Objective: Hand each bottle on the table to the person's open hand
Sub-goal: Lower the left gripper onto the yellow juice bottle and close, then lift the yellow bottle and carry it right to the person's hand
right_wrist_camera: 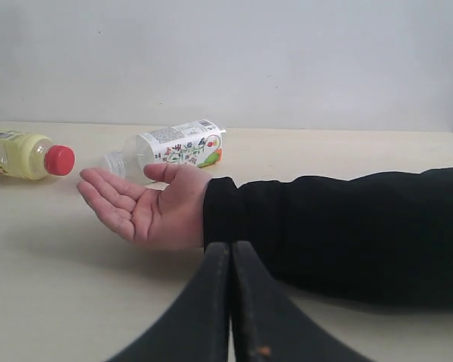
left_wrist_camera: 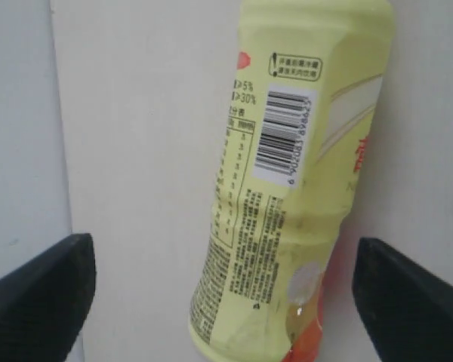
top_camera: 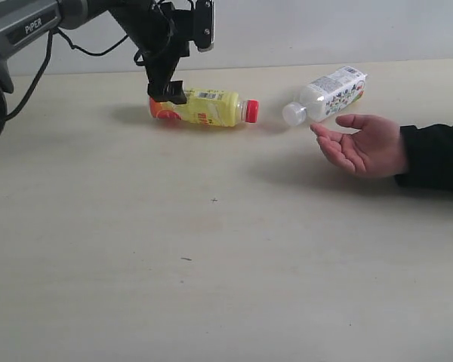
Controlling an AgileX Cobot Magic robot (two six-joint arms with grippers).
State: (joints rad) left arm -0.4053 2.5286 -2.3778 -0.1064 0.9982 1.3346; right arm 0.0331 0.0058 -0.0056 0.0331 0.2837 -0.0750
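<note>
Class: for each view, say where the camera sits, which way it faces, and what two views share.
Exterior: raised, looking down across the table; left gripper and the person's open hand show.
Left wrist: above the yellow bottle, looking down on it between open fingers.
Right wrist: low over the table, facing the hand; shut right gripper shows.
Shared by exterior and right wrist: the whitish bottle.

Bottles on the table (top_camera: 211, 286): two, both in the far half. One yellow bottle with a red cap (top_camera: 204, 108), far left. One whitish bottle with a printed label and pale cap (top_camera: 328, 94), far right. One open hand (top_camera: 365, 145), right side. One robot arm (top_camera: 30, 29) in the exterior view, far left.
</note>
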